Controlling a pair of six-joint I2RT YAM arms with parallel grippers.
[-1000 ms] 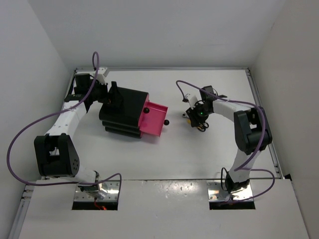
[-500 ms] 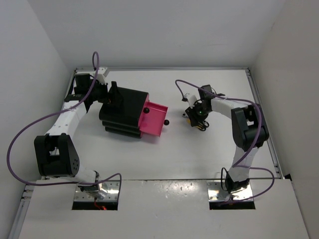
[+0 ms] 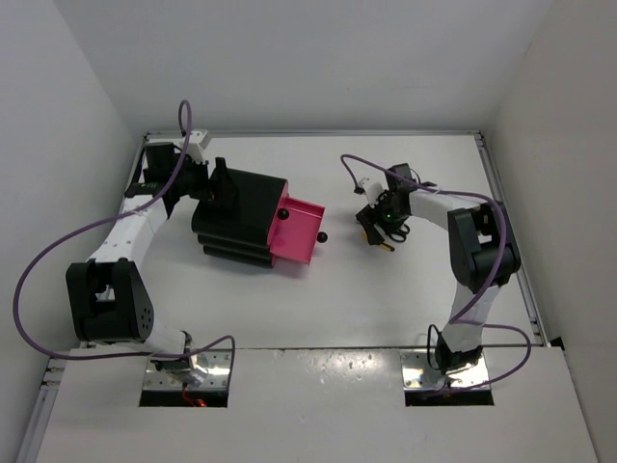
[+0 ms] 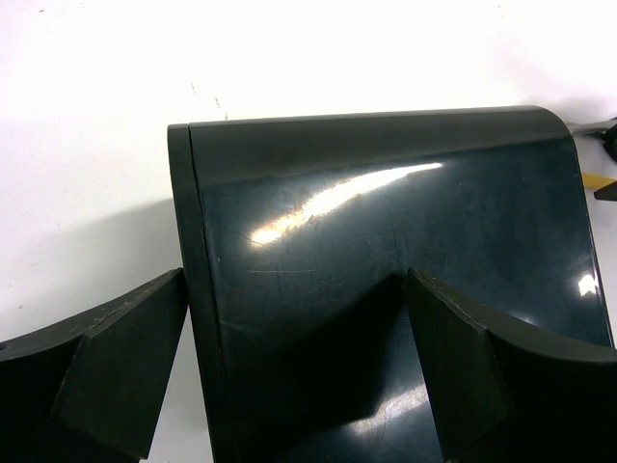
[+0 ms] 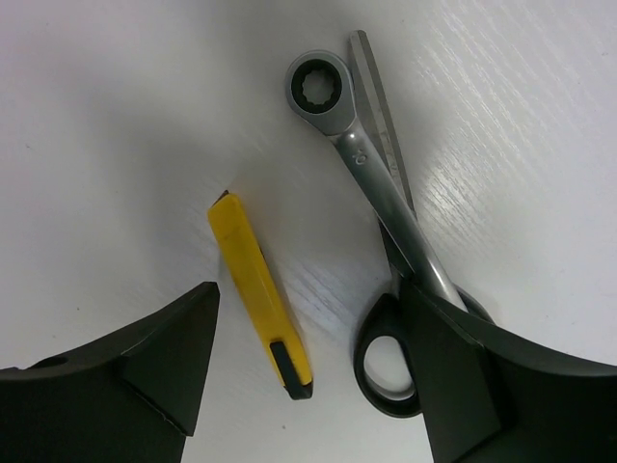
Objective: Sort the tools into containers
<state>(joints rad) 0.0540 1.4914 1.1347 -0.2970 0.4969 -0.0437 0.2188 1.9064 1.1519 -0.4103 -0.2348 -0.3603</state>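
Between the fingers [image 5: 135, 376] of my right gripper [image 5: 308, 304], which I see spread wide and holding nothing, the yellow cutter [image 5: 258, 289] lies flat on the white table [image 5: 116, 116]. Its black end is nearest the camera and its tip points away. Neither finger touches it. Just to its right the silver wrench [image 5: 388, 207] lies with its ring end far from me, crossing over a pair of scissors [image 5: 384, 125] with black handles. The wrench's shaft and one scissor loop run under the right-hand finger in this view, so I cannot tell whether that finger touches them. Cutter and wrench lie apart, with bare table between.

From the overhead camera, that gripper hangs over the small cluster of tools right of centre, well apart from the black box [image 3: 241, 217]. The box sits left of centre, turned at an angle. One pink drawer [image 3: 301, 231] is pulled out toward the tools, with a round black knob [image 3: 322, 236] on its front. All three tools are on the table, outside the drawer.

My left gripper [image 3: 218, 185] is at the back of the box, on the side away from the drawer. On its wrist camera the jaws stand wide, one finger beside the box's back edge and the other over its glossy top. They clamp nothing that I can see.
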